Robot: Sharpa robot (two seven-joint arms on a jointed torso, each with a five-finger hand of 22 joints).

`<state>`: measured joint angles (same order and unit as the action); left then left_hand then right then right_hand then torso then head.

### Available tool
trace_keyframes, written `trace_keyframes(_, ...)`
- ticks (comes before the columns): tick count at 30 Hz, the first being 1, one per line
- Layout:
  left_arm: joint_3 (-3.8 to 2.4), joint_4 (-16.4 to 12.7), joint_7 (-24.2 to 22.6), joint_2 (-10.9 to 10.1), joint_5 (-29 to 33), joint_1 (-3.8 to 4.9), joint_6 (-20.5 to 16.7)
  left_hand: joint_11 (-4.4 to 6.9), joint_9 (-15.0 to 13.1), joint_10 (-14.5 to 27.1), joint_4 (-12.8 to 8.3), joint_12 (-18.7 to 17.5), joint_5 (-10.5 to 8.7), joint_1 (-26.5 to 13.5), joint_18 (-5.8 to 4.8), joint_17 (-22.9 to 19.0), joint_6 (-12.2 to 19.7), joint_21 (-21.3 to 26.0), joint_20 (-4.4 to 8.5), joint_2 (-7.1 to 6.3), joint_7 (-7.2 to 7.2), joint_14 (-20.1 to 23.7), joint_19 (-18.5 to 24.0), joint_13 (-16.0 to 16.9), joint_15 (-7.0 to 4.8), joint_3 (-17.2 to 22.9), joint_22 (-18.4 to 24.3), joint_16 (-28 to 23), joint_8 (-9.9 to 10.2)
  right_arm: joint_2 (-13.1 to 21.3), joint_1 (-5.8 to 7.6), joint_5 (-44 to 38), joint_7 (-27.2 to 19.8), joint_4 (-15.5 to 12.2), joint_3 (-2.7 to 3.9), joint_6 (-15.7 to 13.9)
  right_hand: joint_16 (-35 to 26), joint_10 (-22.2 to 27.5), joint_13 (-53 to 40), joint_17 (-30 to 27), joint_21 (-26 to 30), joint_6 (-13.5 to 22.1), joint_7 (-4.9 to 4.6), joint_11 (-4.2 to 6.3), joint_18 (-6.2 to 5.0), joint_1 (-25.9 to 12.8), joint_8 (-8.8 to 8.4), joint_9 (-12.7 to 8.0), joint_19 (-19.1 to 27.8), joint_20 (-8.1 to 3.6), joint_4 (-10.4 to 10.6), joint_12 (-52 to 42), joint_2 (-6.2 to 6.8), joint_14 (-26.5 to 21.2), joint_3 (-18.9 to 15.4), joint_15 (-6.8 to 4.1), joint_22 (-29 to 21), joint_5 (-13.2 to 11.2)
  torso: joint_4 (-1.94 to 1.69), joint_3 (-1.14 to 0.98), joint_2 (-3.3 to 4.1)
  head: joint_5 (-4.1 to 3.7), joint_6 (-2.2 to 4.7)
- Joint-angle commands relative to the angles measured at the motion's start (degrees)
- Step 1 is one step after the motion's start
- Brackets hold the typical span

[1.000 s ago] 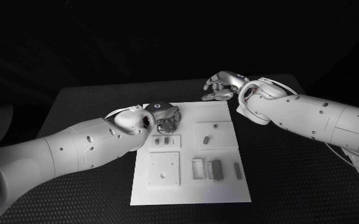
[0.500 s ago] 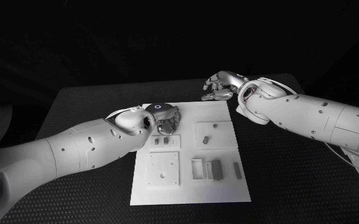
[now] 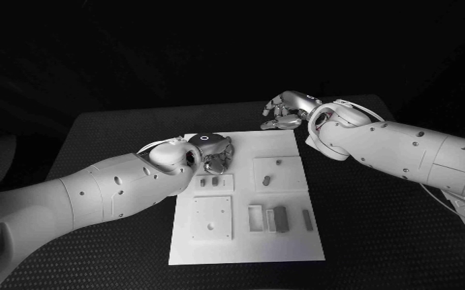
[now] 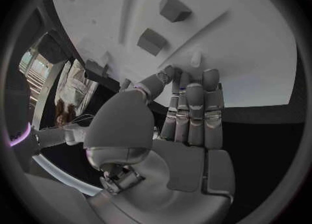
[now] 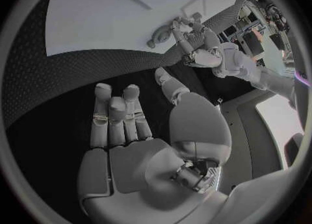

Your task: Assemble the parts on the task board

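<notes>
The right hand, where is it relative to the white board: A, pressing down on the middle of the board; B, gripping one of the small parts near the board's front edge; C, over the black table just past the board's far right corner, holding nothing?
C: the right hand hangs over the black table beyond the far right corner of the board, fingers apart and nothing in them.

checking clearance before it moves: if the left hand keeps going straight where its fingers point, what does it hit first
Probably the board itself: the left hand has its fingers aimed at the bare white surface, just short of a small pale peg. Depth is unclear.
</notes>
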<state>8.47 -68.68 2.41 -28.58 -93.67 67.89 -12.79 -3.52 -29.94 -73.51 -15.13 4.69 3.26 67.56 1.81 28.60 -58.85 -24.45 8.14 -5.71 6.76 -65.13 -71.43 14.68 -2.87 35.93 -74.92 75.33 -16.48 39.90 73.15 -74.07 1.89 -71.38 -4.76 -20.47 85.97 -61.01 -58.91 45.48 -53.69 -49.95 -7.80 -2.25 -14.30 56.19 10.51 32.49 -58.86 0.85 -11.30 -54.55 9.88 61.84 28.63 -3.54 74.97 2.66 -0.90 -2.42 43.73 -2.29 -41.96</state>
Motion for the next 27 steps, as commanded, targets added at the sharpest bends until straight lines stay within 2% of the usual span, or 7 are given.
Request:
trace_keyframes(1, 0.15, -0.14, -0.42, 0.06, -0.24, -0.31, 2.02, 0.33, -0.30, -1.02, -0.05, 0.39, -0.13, 0.76, 4.05, -0.13, -0.94, -0.48, 0.20, 0.94, -0.14, -0.76, -0.53, 0.25, -0.31, 0.70, -1.32, 0.31, -0.57, -0.02, -0.03, -0.15, -0.50, -0.04, 0.03, 0.48, 0.17, 0.36, 0.10, -0.07, 0.27, 0.54, -1.06, -0.12, -0.70, -0.55, 0.25, -0.07, -0.03, -0.20, 0.23, -0.37, -0.15, 0.28, -0.08, -0.20, 0.86, 0.19, 0.02, 0.01, 0.00, 0.03, 0.01)
trace_keyframes(4, 0.15, -0.13, -0.43, 0.01, -0.24, -0.33, 1.52, 0.73, -0.46, -2.01, -0.40, 0.51, -0.14, 1.07, 3.96, -0.24, -1.65, -0.77, 0.51, 1.60, -0.43, -1.39, -0.96, 0.36, -0.69, 1.13, -1.30, 0.44, -0.97, -0.01, -0.03, -0.15, -0.50, -0.07, 0.03, 0.49, 0.17, 0.36, 0.10, -0.07, 0.27, 0.53, -1.06, -0.12, -0.70, -0.55, 0.26, -0.07, -0.04, -0.20, 0.23, -0.37, -0.15, 0.28, -0.08, -0.20, 0.86, 0.19, 0.00, 0.01, -0.02, 0.01, -0.01)
trace_keyframes(12, 0.12, -0.29, -0.68, -0.29, -0.27, -0.36, -0.22, 1.01, -0.58, -2.70, -0.71, 0.48, -0.18, 1.01, 3.79, -0.29, -2.06, -0.86, 0.74, 1.96, -0.62, -2.01, -1.16, 0.42, -0.98, 1.30, -1.24, 0.62, -1.21, -0.11, -0.03, -0.15, -0.54, -0.02, 0.03, 0.49, 0.18, 0.36, 0.11, -0.07, 0.27, 0.53, -1.06, -0.12, -0.70, -0.55, 0.26, -0.08, -0.04, -0.20, 0.22, -0.38, -0.16, 0.29, -0.09, -0.20, 0.86, 0.19, -0.01, -0.03, -0.02, 0.10, 0.08)
trace_keyframes(21, -0.26, -3.02, -0.04, -1.75, 0.03, -0.35, -0.37, 1.15, -0.66, -3.09, -0.85, 0.41, -0.22, 0.87, 3.72, -0.34, -2.32, -0.98, 0.94, 2.02, -0.75, -2.38, -1.47, 0.45, -1.12, 1.32, -1.22, 0.69, -1.35, -0.02, -0.03, -0.15, -0.53, 0.07, 0.03, 0.47, 0.18, 0.36, 0.13, -0.07, 0.27, 0.53, -1.06, -0.11, -0.70, -0.53, 0.27, -0.08, -0.04, -0.21, 0.20, -0.40, -0.16, 0.29, -0.09, -0.21, 0.87, 0.19, -0.02, 0.05, 0.01, 0.06, 0.23)
trace_keyframes(27, -1.98, -6.62, 0.01, -3.60, 1.03, -0.30, -0.29, 1.18, -0.68, -3.17, -0.88, 0.38, -0.22, 0.85, 3.70, -0.36, -2.37, -1.01, 1.00, 2.01, -0.78, -2.46, -1.54, 0.45, -1.16, 1.34, -1.21, 0.69, -1.37, 0.11, -0.03, -0.15, -0.52, 0.04, 0.03, 0.51, 0.18, 0.35, 0.14, -0.07, 0.27, 0.54, -1.06, -0.11, -0.70, -0.52, 0.27, -0.09, -0.04, -0.21, 0.19, -0.41, -0.16, 0.30, -0.09, -0.21, 0.87, 0.19, -0.02, 0.05, -0.04, 0.04, 0.23)
